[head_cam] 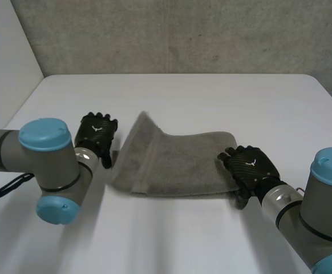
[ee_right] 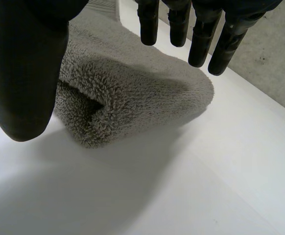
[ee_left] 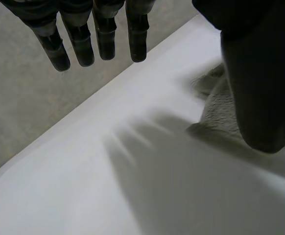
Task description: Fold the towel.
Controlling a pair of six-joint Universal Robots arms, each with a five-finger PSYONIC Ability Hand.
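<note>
A grey towel (head_cam: 171, 162) lies folded over on the white table (head_cam: 211, 97), its left end rumpled and raised. My left hand (head_cam: 96, 137) hovers just left of that raised end, fingers (ee_left: 106, 34) straight and apart from the thumb (ee_left: 260, 88), holding nothing; the towel's edge (ee_left: 216, 105) lies beside the thumb. My right hand (head_cam: 250, 169) sits at the towel's right end, open, with fingers (ee_right: 201, 39) straight above the cloth. Under that palm the towel's folded corner (ee_right: 132, 98) lies between fingers and thumb (ee_right: 25, 73), not gripped.
The table's far edge (ee_left: 108, 90) runs past my left fingertips, with a grey concrete wall (head_cam: 183, 34) behind it. Bare white tabletop (head_cam: 171, 240) spreads in front of the towel and to both sides.
</note>
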